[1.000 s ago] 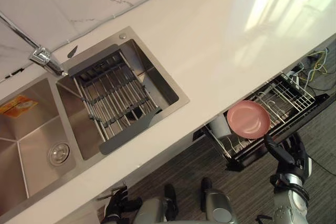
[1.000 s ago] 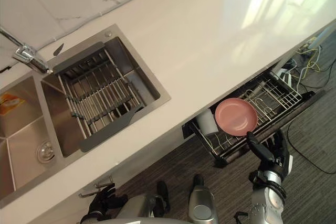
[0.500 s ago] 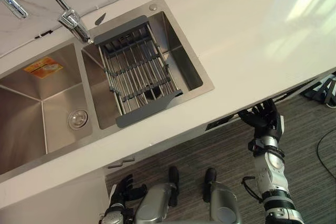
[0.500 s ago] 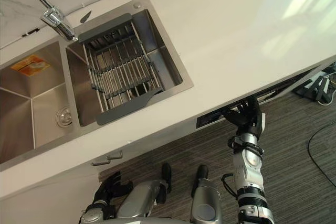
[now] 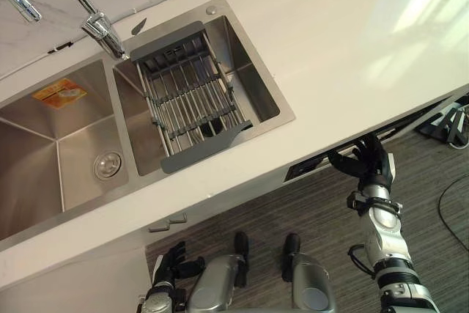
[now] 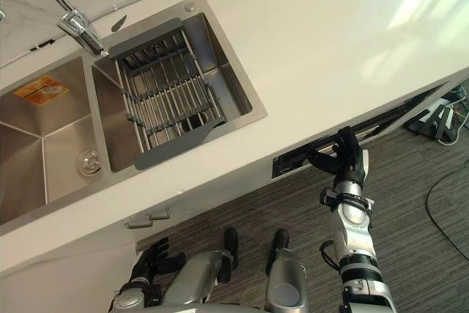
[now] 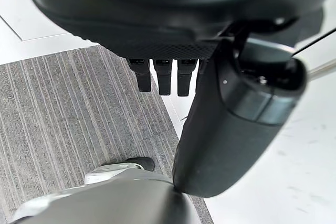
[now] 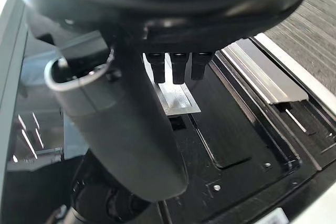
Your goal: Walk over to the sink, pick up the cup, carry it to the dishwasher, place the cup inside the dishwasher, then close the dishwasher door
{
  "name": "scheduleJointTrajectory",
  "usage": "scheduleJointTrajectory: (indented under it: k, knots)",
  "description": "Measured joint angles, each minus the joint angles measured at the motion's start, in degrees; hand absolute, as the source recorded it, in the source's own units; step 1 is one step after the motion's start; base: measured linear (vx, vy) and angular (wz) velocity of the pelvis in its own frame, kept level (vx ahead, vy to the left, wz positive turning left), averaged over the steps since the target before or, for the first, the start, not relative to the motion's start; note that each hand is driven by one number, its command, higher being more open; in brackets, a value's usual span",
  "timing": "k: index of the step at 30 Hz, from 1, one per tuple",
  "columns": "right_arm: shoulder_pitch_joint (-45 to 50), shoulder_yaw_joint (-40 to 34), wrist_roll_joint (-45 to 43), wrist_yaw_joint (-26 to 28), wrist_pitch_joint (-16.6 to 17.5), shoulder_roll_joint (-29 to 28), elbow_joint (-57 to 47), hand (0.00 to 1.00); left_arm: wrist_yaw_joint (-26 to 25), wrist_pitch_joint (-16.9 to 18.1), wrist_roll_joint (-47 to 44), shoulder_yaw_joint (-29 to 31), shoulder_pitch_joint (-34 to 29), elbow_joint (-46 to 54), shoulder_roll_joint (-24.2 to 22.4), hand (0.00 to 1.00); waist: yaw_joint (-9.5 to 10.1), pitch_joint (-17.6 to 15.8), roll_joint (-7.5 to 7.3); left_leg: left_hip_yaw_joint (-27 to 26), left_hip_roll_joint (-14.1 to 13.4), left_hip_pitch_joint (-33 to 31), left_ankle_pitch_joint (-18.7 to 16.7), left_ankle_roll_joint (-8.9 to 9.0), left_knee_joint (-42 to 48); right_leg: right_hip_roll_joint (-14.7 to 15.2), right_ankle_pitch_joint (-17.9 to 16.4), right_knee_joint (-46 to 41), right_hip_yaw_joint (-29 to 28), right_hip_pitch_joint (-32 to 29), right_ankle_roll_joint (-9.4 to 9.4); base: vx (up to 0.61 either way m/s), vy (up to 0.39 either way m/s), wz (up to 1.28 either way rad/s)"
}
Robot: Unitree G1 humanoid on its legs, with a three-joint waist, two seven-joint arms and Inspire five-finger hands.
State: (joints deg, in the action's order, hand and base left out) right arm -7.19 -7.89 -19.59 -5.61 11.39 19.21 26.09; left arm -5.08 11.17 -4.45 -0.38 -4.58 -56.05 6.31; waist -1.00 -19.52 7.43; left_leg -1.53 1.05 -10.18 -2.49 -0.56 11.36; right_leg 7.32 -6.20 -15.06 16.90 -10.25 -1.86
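the cup is hidden; i think it sits inside the dishwasher (image 5: 306,169), tucked under the worktop (image 5: 352,42) at the middle right of the frame. a thin dark gap shows there, so the door looks nearly shut. the right hand (image 5: 364,164) is at its front, fingers open, good for pushing. the left hand (image 5: 170,267) hangs loose at the bottom left, holding nothing. the sink (image 5: 73,159) at the upper left holds a rack (image 5: 192,104).

No readable text anywhere. Only candidate: orange sticker (image 5: 58,94) on the back wall of the left sink basin (image 5: 37,181), behind the drain strainer (image 5: 108,166). Its print is too small to make out.
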Motion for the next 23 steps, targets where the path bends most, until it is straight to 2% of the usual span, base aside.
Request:
scheduleJointTrajectory:
  k: [2,4,9,14,23]
  knots:
    - [3.35,1.14,1.3,1.16,-0.12,-0.27,-1.44,0.9,0.04,-0.35,0.03,0.0,-0.02,-0.39,0.2,0.9,-0.03,0.69,-0.58,0.43,-0.04,1.35,0.15,0.1,-1.04,-0.31,0.25,1.29,0.54,1.76,-0.12,0.08,-0.022,0.11]
    - [7.75,2.46,3.45,3.62,-0.46,-1.24,-2.8,0.9,0.16,-0.92,0.22,-0.01,-0.34,-0.69,0.77,0.9,-0.07,2.15,-1.87,0.63,-0.05,3.44,0.19,0.14,-2.54,-0.66,0.44,3.17,0.86,4.12,-0.35,0.1,-0.017,0.04]
    - [15.26,4.0,13.63,6.77,-1.09,-5.7,-3.49,0.9,0.42,-0.97,2.38,0.01,-1.32,-0.82,1.65,0.9,-0.06,6.49,-4.15,0.47,0.09,6.3,0.25,0.07,-5.26,-1.37,2.09,8.59,0.94,8.03,-1.03,0.09,0.013,-0.02]
    - [16.42,3.7,19.87,6.28,-1.69,-8.48,6.42,0.9,0.42,-1.78,2.48,0.06,-1.26,-1.08,1.91,0.9,-0.08,8.72,-5.38,0.02,0.65,8.49,0.46,-0.23,-6.96,-1.9,4.46,13.53,0.75,11.46,-1.63,0.03,0.025,-0.04]
    - [16.19,0.46,20.77,4.64,-3.59,-10.82,19.93,0.9,0.22,-2.24,3.97,1.14,-1.32,-2.77,1.93,0.9,-0.01,10.87,-6.27,-0.06,1.12,11.7,3.25,-0.78,-11.89,-1.96,6.39,16.27,0.73,13.55,-1.77,-0.03,0.008,0.0]
